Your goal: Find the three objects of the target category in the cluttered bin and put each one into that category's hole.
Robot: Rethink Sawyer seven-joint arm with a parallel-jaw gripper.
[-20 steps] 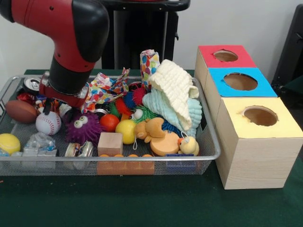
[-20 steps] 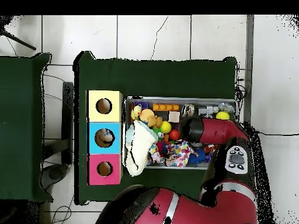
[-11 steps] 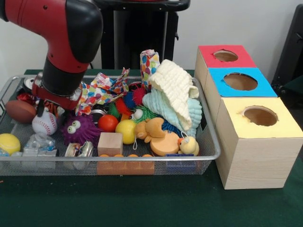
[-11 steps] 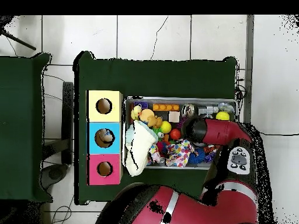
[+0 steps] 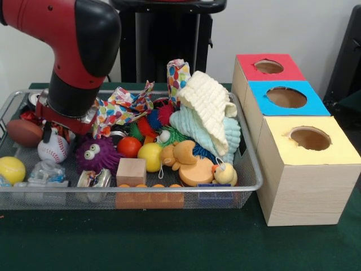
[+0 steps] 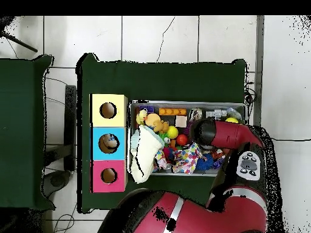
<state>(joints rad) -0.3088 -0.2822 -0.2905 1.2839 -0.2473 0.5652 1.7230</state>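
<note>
The arm reaches down into the left end of the bin. Its gripper sits right over the baseball, touching it or very close. The arm's thick wrist hides the gripper, so I cannot tell if it is open or closed, or if it holds the ball.

A brown football lies just left of the baseball. A purple fuzzy ball with eyes is just to its right. A yellow ball is near the bin's front left corner.

Three boxes stand right of the bin: red, blue and yellow, each with a hole on top.
</note>
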